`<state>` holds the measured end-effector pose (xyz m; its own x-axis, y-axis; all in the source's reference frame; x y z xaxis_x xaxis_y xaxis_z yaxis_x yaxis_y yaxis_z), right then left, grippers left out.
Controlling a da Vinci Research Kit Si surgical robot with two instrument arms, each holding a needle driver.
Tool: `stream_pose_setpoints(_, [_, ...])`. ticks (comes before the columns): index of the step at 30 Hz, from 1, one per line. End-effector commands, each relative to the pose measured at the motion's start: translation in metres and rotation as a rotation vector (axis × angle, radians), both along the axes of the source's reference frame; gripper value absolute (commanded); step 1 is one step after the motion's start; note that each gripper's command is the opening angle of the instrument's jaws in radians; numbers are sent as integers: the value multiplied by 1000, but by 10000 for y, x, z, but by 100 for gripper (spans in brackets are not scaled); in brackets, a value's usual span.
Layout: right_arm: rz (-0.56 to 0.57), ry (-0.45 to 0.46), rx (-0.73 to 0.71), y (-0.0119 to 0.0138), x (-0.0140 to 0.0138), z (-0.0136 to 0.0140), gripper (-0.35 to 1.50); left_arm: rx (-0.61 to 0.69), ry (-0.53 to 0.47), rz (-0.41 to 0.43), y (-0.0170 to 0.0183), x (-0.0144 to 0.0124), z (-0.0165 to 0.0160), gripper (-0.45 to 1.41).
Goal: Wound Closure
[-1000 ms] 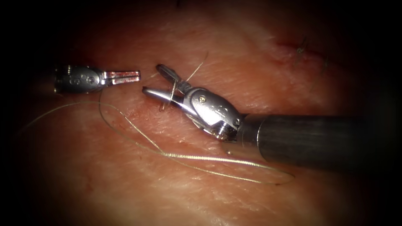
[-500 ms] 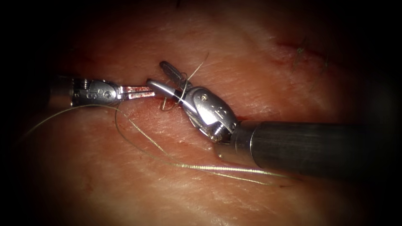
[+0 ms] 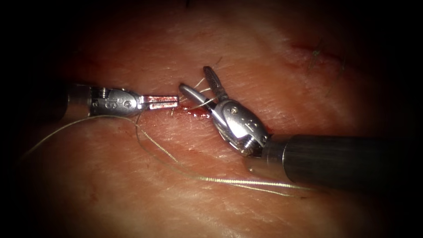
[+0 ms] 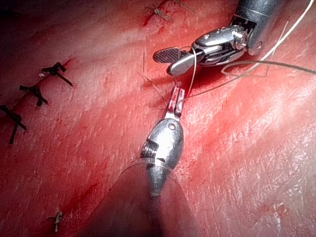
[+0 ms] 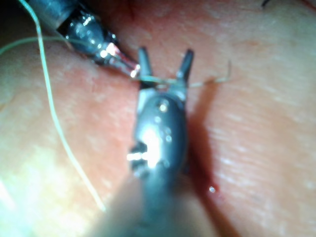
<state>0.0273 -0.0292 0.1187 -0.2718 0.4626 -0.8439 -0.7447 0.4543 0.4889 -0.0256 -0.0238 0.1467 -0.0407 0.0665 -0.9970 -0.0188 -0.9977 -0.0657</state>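
Left tool [image 3: 169, 100]: clenched on thread [image 3: 211, 179] at cut [image 3: 194, 113], mid-tissue [image 3: 246, 61]. Right tool [image 3: 200, 86]: released, astride thread. Needle: unseen. Finished stitches [image 4: 34, 91] alongside; closure incomplete.

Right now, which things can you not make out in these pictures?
- Needle: I cannot pick it out among the thread and the tools.
- Left hand: shut at a strand by the cut; too fine to confirm the hold.
- Right hand: open; thread crosses the jaws; wrist view blurred.
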Motion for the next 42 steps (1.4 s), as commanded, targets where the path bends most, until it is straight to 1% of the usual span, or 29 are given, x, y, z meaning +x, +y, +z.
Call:
stream_pose_setpoints(1, [29,4,25,-1,8,14,81,3,1,3,-1,-7,6,-45])
stream_pose_setpoints(6, [80,17,68,3,11,26,81,9,3,7,6,-9,2,-45])
stream_pose_setpoints(10, [123,17,97,4,6,34,79,15,2,11,12,-9,-2,-45])
stream_pose_setpoints(16, [189,15,126,5,-3,46,81,26,7,12,18,-16,-3,-45])
stream_pose_setpoints(17, [202,2,133,4,-3,48,86,26,6,17,19,-19,-3,-45])
stream_pose_setpoints(19, [220,-2,140,3,-4,49,88,26,5,19,20,-23,-2,-45])
stream_pose_setpoints(20, [236,4,149,4,-4,50,95,26,8,23,21,-26,-2,-45])
stream_pose_setpoints(22, [247,-7,151,5,-4,49,101,27,7,25,22,-27,-2,-45])
stream_pose_setpoints(27, [270,7,165,5,-3,49,106,28,5,31,24,-27,-3,-45])
stream_pose_setpoints(31, [288,12,169,10,-2,53,110,25,5,35,25,-27,-5,-45])
stream_pose_setpoints(35, [318,8,175,20,-5,61,125,28,3,36,28,-27,-7,-45])
stream_pose_setpoints(42, [322,-13,179,26,-7,75,125,19,-1,37,39,-30,-12,-45])
